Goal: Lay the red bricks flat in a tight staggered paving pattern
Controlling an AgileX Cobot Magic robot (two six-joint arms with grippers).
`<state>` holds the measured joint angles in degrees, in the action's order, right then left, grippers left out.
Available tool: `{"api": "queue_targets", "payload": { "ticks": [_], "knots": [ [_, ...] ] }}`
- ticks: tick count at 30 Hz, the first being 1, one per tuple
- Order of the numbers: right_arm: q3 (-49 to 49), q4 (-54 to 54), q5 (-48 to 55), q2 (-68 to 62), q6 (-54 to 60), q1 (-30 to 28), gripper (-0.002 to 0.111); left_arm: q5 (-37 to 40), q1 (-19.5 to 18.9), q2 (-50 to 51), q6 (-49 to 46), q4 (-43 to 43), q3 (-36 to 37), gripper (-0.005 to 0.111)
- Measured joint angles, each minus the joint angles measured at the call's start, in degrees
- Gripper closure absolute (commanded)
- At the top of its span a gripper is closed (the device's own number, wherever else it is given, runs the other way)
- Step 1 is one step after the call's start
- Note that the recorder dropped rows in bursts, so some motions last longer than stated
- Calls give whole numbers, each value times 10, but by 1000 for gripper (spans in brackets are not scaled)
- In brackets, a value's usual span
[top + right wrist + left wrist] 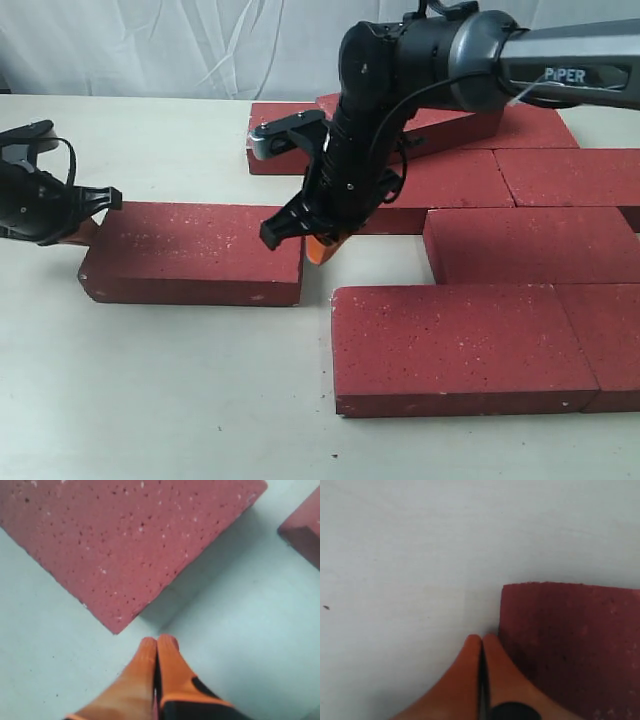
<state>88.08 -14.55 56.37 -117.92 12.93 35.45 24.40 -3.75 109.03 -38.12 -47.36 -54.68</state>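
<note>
One red brick (pixel 195 252) lies flat by itself at centre left, apart from the rest. Several other red bricks (pixel 465 345) lie flat in staggered rows on the right. My left gripper (pixel 481 639) is shut and empty, its orange tips against the lone brick's (pixel 575 640) left end. My right gripper (pixel 159 641) is shut and empty too, hanging low in the gap just off that brick's (pixel 125 535) right end. In the exterior view the left gripper (pixel 88 232) is at the far left, the right gripper (pixel 318 248) at centre.
The pale table (pixel 160 400) spreads out in front and to the left. A white curtain (pixel 150 45) hangs behind. A gap of table separates the lone brick from the paved rows. The right arm (pixel 420 60) reaches over the back bricks.
</note>
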Motion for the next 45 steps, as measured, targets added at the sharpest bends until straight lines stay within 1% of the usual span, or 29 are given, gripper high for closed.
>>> {"api": "queue_targets", "payload": {
  "ticks": [3, 7, 17, 20, 22, 25, 28, 35, 39, 42, 45],
  "knots": [
    [-36, 2, -25, 22, 3, 0, 109, 15, 0, 3, -28, -23, 0, 107],
    [-71, 13, -60, 46, 4, 0, 109, 34, 0, 3, -39, -35, -1, 107],
    [-82, 35, -100, 65, 2, 0, 109, 58, 1, 3, -47, -43, -1, 107],
    [-82, 35, -146, 65, -1, 0, 109, 58, 16, 3, -70, -54, -1, 107],
    [-82, 30, -203, 65, -9, 0, 109, 57, 26, 3, -81, -55, -1, 107],
    [-63, 26, -260, 56, -35, 0, 109, 47, 28, 3, -86, -54, -1, 107],
    [2, 25, -241, 19, -49, -7, 109, 43, 31, 3, -87, -54, -1, 107],
    [179, 64, -116, -110, -54, -12, 109, 39, 32, 3, -88, -54, -1, 107],
    [222, 109, -80, -151, -63, -12, 109, 39, 32, 3, -88, -53, -1, 107],
    [230, 140, -66, -165, -71, -13, 109, 39, 32, 3, -88, -53, -1, 107],
    [231, 145, -52, -167, -75, -15, 109, 38, 32, 3, -88, -53, -1, 107]
  ]
}}
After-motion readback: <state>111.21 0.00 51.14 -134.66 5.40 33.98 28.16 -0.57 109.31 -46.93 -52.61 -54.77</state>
